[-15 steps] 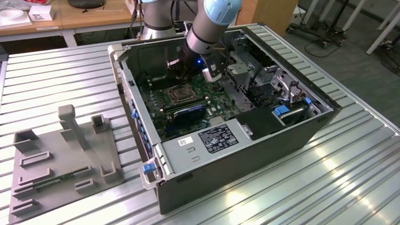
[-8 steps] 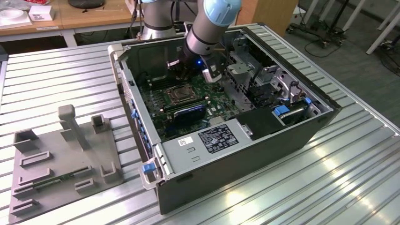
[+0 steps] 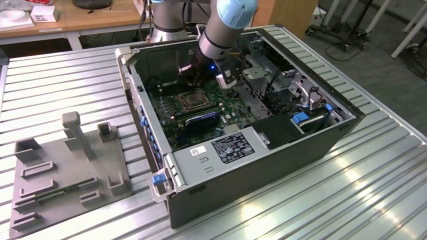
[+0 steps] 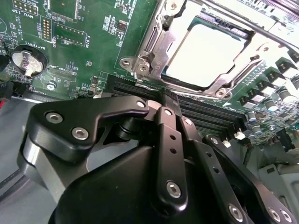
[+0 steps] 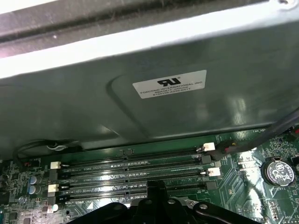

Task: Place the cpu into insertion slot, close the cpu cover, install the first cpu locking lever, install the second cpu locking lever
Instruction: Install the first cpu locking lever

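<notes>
Hovering with fingers closed and empty at 12 o'clock of the insertion slot (image 4: 205,51) in the exterior view, the gripper (image 4: 169,100) risks scraping the memory slots (image 4: 210,116); cpu (image 4: 205,53) seated, cpu cover (image 4: 161,51) closed.

A ribbed metal counter (image 3: 60,85) of silvery slats carries two things. An open computer case (image 3: 267,165) lies on its side near the middle. A grey fixture block (image 3: 67,170) with upright pegs and slots sits near one edge, well apart from the case.
</notes>
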`<state>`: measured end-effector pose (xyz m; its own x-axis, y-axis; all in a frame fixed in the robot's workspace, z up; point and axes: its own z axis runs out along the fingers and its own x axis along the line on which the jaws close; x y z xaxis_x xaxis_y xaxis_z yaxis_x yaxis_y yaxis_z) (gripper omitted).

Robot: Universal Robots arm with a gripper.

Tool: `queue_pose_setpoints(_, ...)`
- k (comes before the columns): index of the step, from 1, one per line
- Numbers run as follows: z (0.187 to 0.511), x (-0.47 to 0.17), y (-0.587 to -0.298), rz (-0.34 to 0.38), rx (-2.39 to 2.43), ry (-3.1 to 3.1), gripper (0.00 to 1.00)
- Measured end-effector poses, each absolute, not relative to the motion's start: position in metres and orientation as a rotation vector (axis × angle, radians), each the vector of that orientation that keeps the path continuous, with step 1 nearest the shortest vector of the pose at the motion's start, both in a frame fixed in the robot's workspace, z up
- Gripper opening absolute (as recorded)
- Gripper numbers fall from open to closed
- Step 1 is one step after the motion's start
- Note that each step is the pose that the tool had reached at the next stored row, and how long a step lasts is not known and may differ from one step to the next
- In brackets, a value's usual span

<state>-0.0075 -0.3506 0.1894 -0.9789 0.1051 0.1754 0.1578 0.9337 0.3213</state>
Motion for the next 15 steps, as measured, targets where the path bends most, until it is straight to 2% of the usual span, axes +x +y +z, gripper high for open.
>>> queue_pose_setpoints(15, 0.1919, -0.0073, -0.352, -0.507, -0.201, -2.935, 0.11)
